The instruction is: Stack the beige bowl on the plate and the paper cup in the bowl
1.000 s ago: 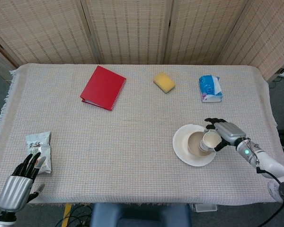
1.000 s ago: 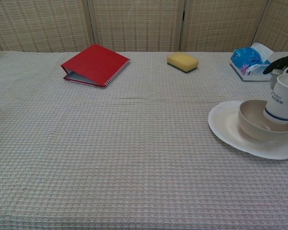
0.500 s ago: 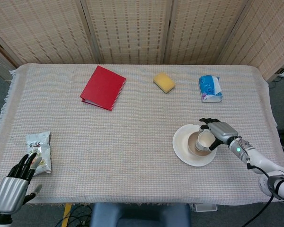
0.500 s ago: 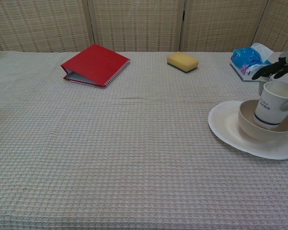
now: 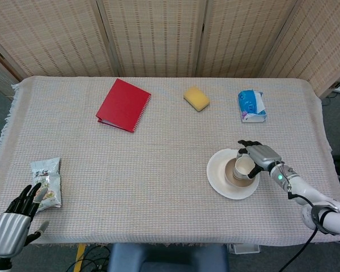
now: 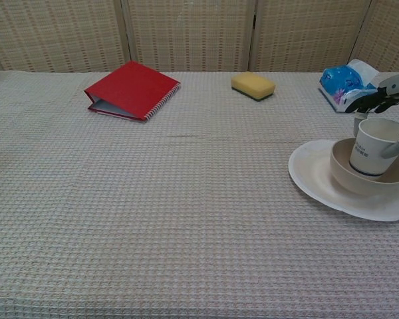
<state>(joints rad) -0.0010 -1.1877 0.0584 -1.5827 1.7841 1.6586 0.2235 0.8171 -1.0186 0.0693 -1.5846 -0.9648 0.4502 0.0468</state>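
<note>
The bench (image 5: 158, 170), covered by a woven cloth, fills most of the head view, and the wide middle stretch of it is bare, giving free room between the things along the upper edge and the stack at the lower right. Along the upper part lie a red binder (image 5: 123, 105), a yellow sponge (image 5: 196, 98) and a blue tissue pack (image 5: 252, 106), all well apart from one another. At the lower right the plate (image 5: 218, 181) lies near the bench's right side, with the beige bowl (image 6: 342, 176) on it and the paper cup (image 6: 371, 146) standing inside the bowl, tilted slightly. The right robot hand (image 5: 259, 157) grips the cup from the right, fingers wrapped round its rim and side. At the lower left corner the left robot hand (image 5: 16, 218) hangs at the bench's front edge, fingers spread and holding nothing, just beside a snack packet (image 5: 46, 182). Compared with a second ago, the cup has come down from above the bowl's right rim into the bowl, and the left robot hand has slid lower toward the frame's corner.
</note>
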